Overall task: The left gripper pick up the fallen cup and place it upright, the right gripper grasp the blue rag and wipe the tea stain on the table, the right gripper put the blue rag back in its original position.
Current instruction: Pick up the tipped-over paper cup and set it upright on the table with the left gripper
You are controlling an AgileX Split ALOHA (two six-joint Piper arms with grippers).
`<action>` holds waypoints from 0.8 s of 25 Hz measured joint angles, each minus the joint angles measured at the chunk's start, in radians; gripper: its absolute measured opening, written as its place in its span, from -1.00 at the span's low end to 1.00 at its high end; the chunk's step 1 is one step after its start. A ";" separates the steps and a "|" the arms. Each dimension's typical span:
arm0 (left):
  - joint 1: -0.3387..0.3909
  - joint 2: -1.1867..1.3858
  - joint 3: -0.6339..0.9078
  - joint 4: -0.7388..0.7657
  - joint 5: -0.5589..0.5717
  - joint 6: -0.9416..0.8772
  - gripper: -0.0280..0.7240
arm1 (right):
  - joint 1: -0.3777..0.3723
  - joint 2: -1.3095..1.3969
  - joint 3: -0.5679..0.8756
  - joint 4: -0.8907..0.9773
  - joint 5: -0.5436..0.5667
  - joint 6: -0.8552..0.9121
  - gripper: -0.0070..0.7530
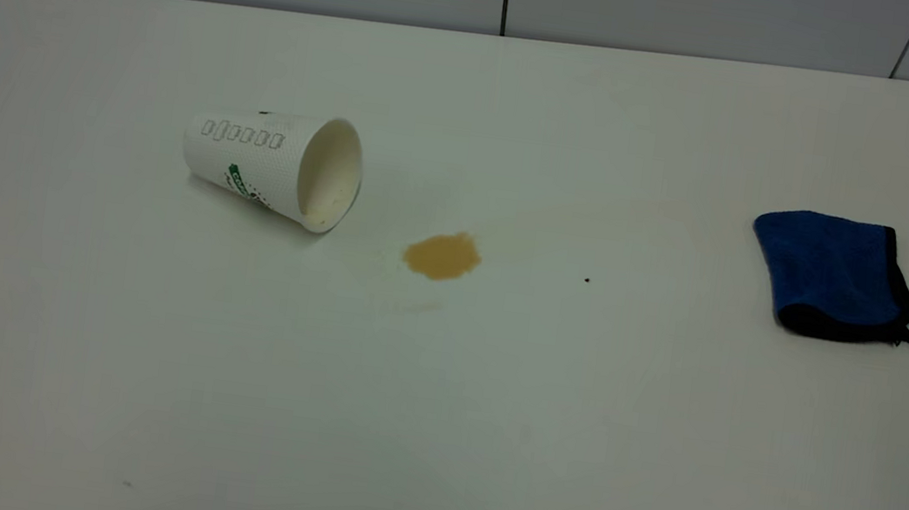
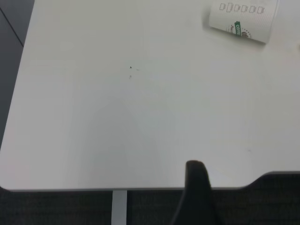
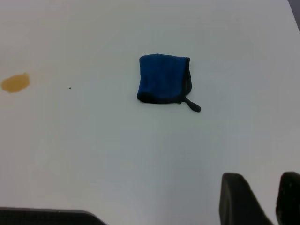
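White paper cup with green logo (image 1: 273, 165) lies toppled on white desk (image 1: 433, 419), tan stain (image 1: 442, 255) beside, blue fluffy rag (image 1: 834, 276) well apart. We judge nothing begun; left gripper (image 2: 197, 187) must reach cup, its jaws' state unclear; right gripper (image 3: 262, 197) jaws spread.

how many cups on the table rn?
1. The cup lies on its side at the left of the table, mouth toward the tea stain. No other cup shows in any view.

White cup (image 1: 261, 159) with green logo, tan-brown tea stain (image 1: 442, 255), royal-blue rag (image 1: 834, 274) edged black, white table (image 1: 432, 428)
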 joint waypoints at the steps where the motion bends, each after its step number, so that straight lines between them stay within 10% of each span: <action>1: 0.000 0.000 0.000 0.000 0.000 0.000 0.64 | 0.000 0.000 0.000 0.000 0.000 0.000 -0.36; 20: 0.000 0.457 -0.219 0.062 -0.061 -0.088 0.74 | 0.000 0.000 0.000 0.000 0.000 0.000 -0.36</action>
